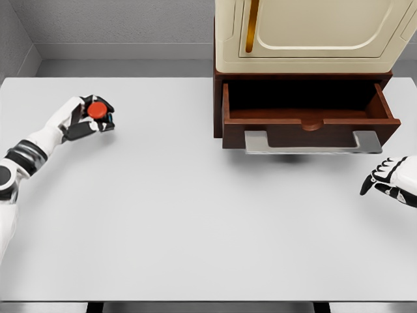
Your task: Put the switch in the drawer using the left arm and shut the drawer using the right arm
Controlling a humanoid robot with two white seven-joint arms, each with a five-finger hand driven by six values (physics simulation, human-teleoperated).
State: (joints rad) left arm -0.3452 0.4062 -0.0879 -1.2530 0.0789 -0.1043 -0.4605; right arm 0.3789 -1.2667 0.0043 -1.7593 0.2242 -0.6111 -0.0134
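Drawer (311, 116): pulled open, interior dark, nothing visible inside.
Switch (98, 111): red-buttoned, gripped in left robot hand (88, 117) above the worktop (195, 215), far left of drawer.
Right robot hand (391, 181): fingers loosely spread, holding nothing.

The cabinet (306, 36) was cut off by the top edge, so its upper part could not be seen. The right hand (391, 180) ran off the right edge behind its fingers, hiding wrist and arm. Under the left hand's (81, 117) fingers, much of the switch (98, 111) was covered; only its red top showed. The drawer's (309, 127) inside lay in deep shadow.
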